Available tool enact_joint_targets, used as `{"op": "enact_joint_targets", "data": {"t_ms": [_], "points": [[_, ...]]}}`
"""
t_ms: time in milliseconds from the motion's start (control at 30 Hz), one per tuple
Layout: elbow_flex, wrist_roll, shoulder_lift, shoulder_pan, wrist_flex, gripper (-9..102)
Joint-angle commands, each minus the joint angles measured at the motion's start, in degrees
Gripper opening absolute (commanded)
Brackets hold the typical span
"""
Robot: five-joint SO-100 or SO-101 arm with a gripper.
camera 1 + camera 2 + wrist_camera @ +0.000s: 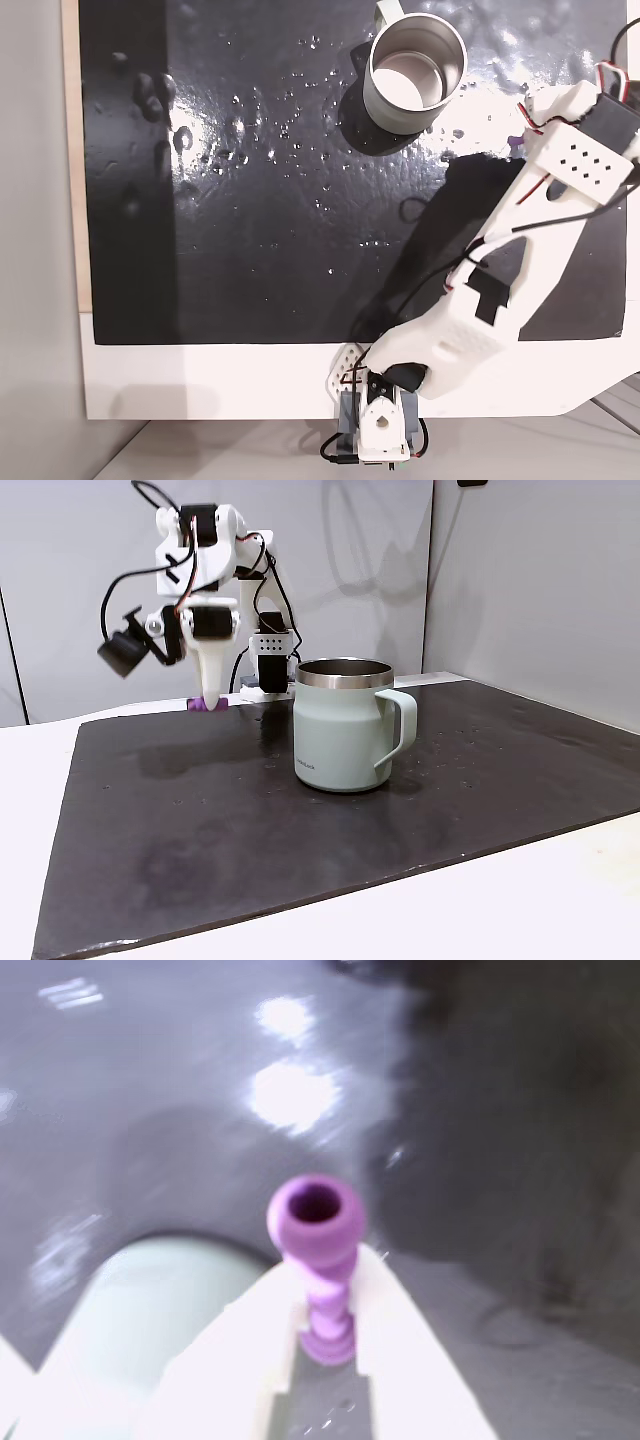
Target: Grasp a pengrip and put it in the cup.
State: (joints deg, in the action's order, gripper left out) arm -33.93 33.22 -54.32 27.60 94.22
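Note:
The light-purple ribbed pengrip (318, 1245) lies sideways between my white fingers (400, 1335), its hollow end poking out past them. My gripper (325, 1290) is shut on it. In a fixed view from above, my gripper (520, 143) hangs to the right of the metal cup (415, 70), with a sliver of purple pengrip (514, 140) at its tip. In the side fixed view, my gripper (208, 700) points down behind and left of the cup (340, 725), and the pengrip (199, 706) shows low over the mat. Whether it touches the mat I cannot tell. The cup's pale wall (150, 1305) sits at the wrist view's lower left.
A wet black mat (250, 230) covers the table, dotted with clear droplets (240, 125). The cup's handle (400, 725) points right in the side fixed view. The arm's base (380, 420) is clamped at the near white edge. A grey wall (520, 580) stands behind.

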Motion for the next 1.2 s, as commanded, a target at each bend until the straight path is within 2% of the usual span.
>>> {"op": "enact_joint_targets", "data": {"t_ms": [0, 267, 500, 933, 1167], "points": [[0.3, -1.2, -11.8, -0.9, 0.6, 0], [-4.7, -2.9, -23.9, -3.4, -0.4, 0], [-3.7, -9.2, -23.9, -9.4, 2.2, 0], [-1.9, -26.9, -26.6, -21.8, 2.5, 0], [3.5, -36.0, -22.9, -22.9, 2.5, 0]]}}
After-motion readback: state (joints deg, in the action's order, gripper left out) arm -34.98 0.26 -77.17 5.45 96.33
